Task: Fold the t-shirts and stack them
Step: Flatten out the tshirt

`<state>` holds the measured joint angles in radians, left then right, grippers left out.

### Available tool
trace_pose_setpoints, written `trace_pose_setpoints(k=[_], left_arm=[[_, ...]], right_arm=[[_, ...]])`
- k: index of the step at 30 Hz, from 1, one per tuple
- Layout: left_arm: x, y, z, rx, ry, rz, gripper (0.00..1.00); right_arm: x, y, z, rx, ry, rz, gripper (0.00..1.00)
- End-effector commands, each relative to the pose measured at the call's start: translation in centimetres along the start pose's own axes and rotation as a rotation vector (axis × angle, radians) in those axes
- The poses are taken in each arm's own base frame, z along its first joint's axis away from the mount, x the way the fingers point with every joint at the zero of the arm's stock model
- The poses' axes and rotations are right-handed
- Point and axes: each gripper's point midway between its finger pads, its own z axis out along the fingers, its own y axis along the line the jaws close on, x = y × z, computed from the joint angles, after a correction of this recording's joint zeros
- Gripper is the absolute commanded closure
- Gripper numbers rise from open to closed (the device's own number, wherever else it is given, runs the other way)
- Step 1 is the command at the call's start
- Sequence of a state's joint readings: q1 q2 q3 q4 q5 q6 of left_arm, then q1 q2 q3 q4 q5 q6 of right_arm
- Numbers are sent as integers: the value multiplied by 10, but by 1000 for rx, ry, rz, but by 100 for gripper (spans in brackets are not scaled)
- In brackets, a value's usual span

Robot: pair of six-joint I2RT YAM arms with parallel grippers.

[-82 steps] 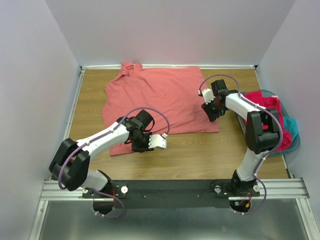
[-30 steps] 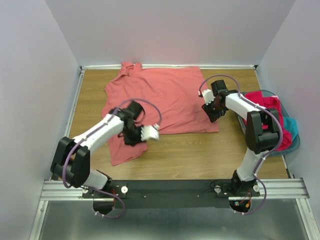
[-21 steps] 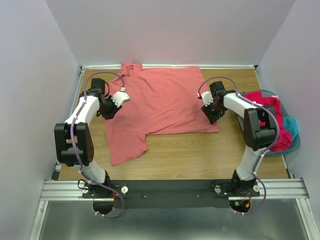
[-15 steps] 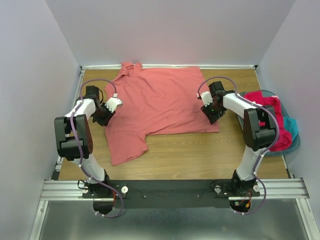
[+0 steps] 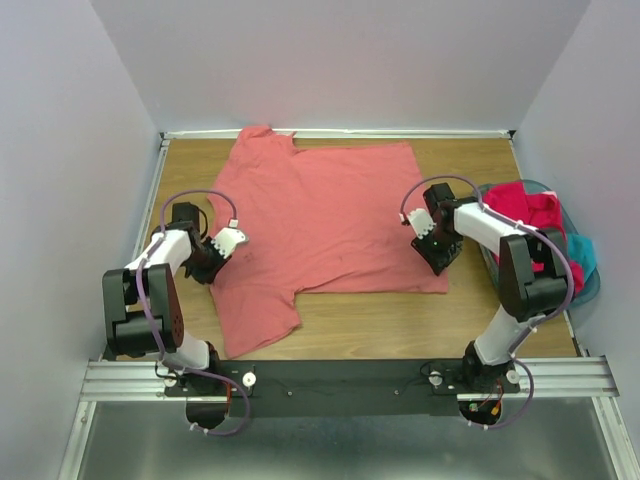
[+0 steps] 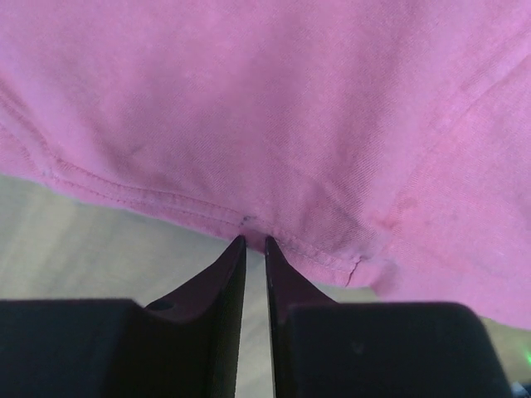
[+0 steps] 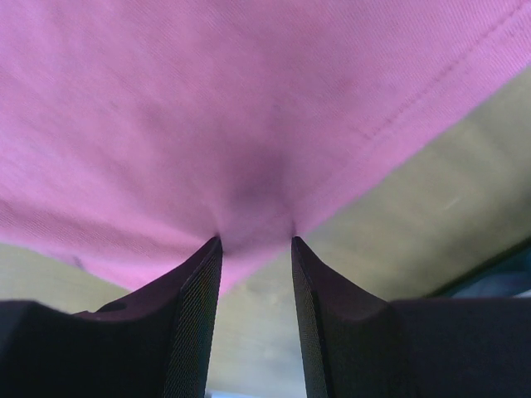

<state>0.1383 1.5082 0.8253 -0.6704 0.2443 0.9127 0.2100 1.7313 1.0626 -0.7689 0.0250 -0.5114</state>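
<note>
Top external view: the salmon-pink t-shirt (image 5: 320, 215) lies spread flat on the wooden table (image 5: 400, 320). Its collar is at the far left, and a flap of it reaches toward the near edge on my left side. At the table's right edge, the round teal basket (image 5: 592, 284) holds the magenta-red t-shirt (image 5: 525, 205), with the teal t-shirt (image 5: 582, 250) bunched just beside it.

Left wrist view: my left gripper (image 6: 254, 242) has its fingers drawn almost together, with only a slit between them. The tips nip the stitched hem at the shirt's left edge (the cloth puckers right there).

Right wrist view: my right gripper (image 7: 254, 240) stands wider. A fold of the shirt's right edge is gathered and pinched between its tips (bare table shows underneath).
</note>
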Motion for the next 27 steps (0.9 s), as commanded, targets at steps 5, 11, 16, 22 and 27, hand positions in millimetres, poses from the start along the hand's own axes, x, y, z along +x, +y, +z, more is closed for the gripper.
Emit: trace_pose_setpoints(k=[5, 11, 16, 22, 27], left_arm=[[-40, 22, -36, -1, -78, -41, 77], [-71, 51, -24, -10, -153, -117, 75], [-62, 52, 3, 3, -135, -152, 75], [-23, 33, 20, 13, -43, -169, 75], [8, 3, 17, 37, 14, -159, 78]], right_arm=[[-38, -1, -30, -71, -73, 50, 53], [-63, -18, -11, -46, -78, 76, 53], [-66, -24, 13, -38, -40, 83, 53], [-46, -18, 27, -40, 10, 57, 54], [-29, -3, 17, -68, 2, 53, 53]])
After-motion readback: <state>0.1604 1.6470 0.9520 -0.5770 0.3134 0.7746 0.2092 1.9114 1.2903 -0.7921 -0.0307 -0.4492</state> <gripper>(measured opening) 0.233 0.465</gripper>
